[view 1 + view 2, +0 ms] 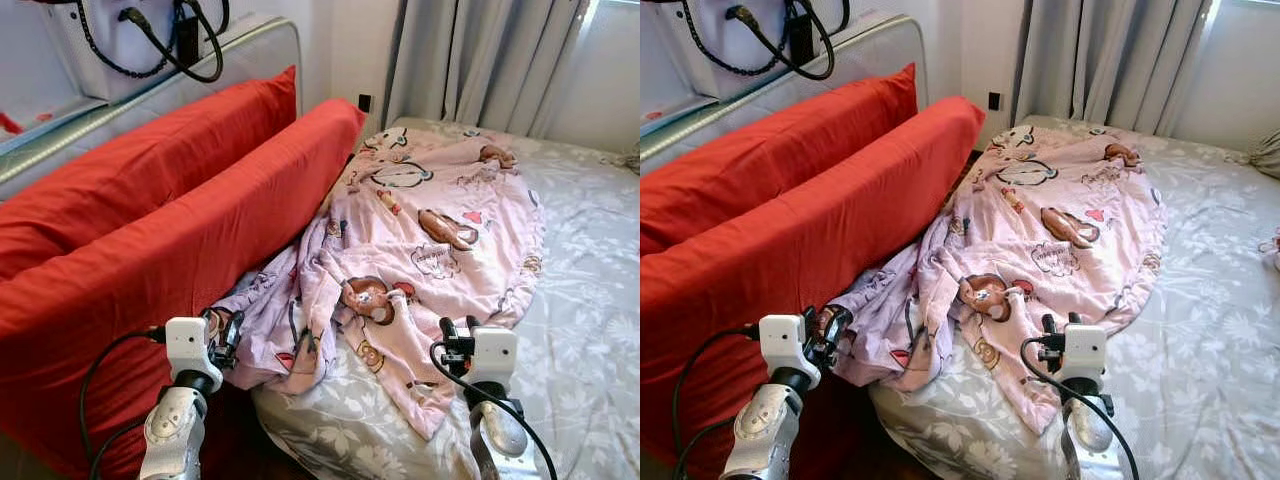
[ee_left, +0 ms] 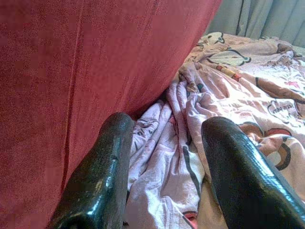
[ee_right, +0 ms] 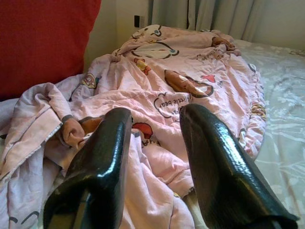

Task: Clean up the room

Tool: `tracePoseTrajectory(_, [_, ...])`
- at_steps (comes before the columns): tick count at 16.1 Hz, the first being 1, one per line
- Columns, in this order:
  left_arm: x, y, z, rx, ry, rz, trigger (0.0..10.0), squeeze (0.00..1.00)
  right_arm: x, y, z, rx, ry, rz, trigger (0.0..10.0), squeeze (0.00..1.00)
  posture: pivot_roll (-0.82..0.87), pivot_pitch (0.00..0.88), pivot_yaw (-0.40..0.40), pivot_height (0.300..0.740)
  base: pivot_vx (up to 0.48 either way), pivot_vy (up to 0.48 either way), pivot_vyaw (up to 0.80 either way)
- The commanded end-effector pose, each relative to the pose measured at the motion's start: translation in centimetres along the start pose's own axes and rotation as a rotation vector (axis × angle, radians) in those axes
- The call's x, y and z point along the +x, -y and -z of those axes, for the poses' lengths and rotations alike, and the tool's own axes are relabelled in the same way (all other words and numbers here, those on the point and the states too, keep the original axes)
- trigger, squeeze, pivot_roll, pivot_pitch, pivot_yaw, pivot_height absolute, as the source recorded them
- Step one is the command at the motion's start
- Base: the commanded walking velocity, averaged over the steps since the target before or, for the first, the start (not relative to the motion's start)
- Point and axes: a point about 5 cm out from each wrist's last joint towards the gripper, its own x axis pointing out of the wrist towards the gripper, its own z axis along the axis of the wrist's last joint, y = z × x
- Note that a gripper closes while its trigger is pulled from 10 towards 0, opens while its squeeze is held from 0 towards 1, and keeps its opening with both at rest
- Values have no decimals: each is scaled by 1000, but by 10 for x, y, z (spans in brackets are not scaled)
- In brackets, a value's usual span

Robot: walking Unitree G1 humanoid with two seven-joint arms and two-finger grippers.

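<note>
Both grippers hover with fingers spread wide over the pink blanket: left gripper beside the red cushion, right gripper above its rumpled edge

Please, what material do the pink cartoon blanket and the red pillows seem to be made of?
The pink blanket looks like thin, soft cotton-type fabric with a matte printed surface: it crumples into many fine folds. The red pillows seem covered in matte woven cloth, smooth and slightly taut; the left wrist view shows a fine weave. Exact fibres cannot be told.
</note>
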Motion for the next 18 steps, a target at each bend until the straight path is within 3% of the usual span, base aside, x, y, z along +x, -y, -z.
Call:
tracePoseTrajectory(1, [2, -2, -2, 7, -3, 2, 10000, 0, -2, -2, 2, 6, -10, 1, 10000, 0, -38, 74, 7, 740, 0, 0, 0])
tracePoseTrajectory(4, [3, -2, -4, 4, 0, -1, 10000, 0, -1, -3, 1, 7, -9, -1, 10000, 0, -35, 70, 6, 740, 0, 0, 0])
tracePoseTrajectory(7, [0, 1, 0, -6, -7, 7, 10000, 0, -5, -3, 6, -6, -29, 7, 10000, 0, -34, 0, 4, 740, 0, 0, 0])
tracePoseTrajectory(18, [8, 7, -5, -21, -1, 25, 10000, 0, 2, 1, 3, -41, -57, 24, 10000, 0, -32, 45, 5, 723, 0, 0, 0])
